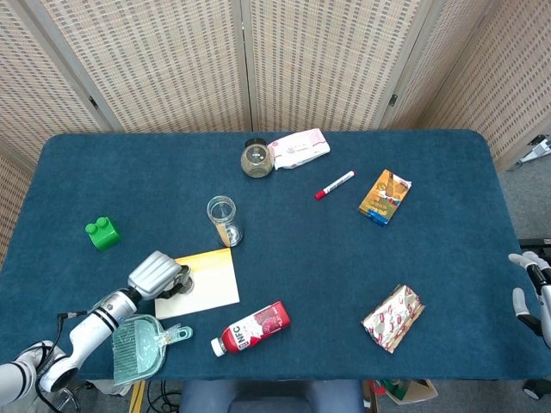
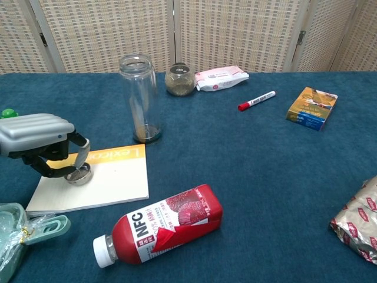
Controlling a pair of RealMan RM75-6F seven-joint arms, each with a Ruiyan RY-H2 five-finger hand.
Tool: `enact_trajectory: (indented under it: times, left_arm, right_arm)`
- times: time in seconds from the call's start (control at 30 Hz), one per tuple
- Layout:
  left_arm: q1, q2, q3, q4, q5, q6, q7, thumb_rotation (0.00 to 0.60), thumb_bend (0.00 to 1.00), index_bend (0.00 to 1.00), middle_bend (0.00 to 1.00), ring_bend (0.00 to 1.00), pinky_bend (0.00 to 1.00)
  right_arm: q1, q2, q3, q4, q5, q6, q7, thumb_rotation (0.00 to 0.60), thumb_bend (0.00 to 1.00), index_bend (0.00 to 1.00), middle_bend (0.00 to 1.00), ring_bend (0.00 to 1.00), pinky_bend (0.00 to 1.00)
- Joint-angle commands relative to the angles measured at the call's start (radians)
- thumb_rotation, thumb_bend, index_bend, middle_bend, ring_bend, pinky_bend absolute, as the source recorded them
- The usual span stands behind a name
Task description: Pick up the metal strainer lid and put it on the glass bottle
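Grasp on the metal strainer lid [image 2: 77, 174] is the step in hand, judged from the layout. The lid sits on the yellow-edged notepad [image 2: 100, 180], near its left edge, at about 7 o'clock from the glass bottle [image 2: 140, 97] and clear of it. The left hand [image 2: 41, 144] is arched over the lid, fingers curled down around it; fingertips [image 2: 82, 154] look to be touching or just at its rim. Chest view does not settle whether the lid is pinched or only contacted, nor whether it has left the paper. Grip state: cannot tell.

To do this well, in my judgement: close evenly on opposite sides of the rim, lift straight up so the notepad is not dragged, then carry toward 1 o'clock and lower the lid level onto the upright, open mouth of the bottle. The bottle is tall and narrow; a sideways knock could tip it.

The right hand [image 1: 527, 288] is at the table's 4 o'clock edge, fingers spread, holding nothing.
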Motion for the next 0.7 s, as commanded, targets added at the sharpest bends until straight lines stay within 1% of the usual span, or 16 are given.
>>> enact_trajectory:
  times: [0.03,0.23,0.47,0.7]
  left_arm:
    - [0.0,0.016,-0.011,-0.016,-0.005,0.011,-0.007,0.6,0.44,0.6,1.0,1.0,0.86]
    - [-0.007,0.077,-0.042,-0.09,-0.023,0.025,-0.01,0.6,0.44,0.58,1.0,1.0,0.86]
    - [-0.02,0.184,-0.116,-0.205,-0.077,0.047,-0.002,0.6,0.44,0.58,1.0,1.0,0.86]
    - [-0.036,0.261,-0.185,-0.272,-0.114,0.072,0.017,0.6,0.44,0.58,1.0,1.0,0.87]
  right_arm:
    - [0.0,0.0,0.0,0.0,0.0,-0.001,0.0,0.6,0.48,0.27,0.29,0.19,0.29]
    - [0.005,-0.002,0.002,0.003,-0.002,-0.005,-0.001,0.6,0.48,0.27,0.29,0.19,0.29]
    - [0.013,-0.002,0.005,0.003,-0.006,-0.013,-0.005,0.6,0.48,0.27,0.29,0.19,0.29]
    - [0.021,-0.009,0.004,0.005,-0.009,-0.024,-0.008,0.6,0.48,0.27,0.29,0.19,0.29]
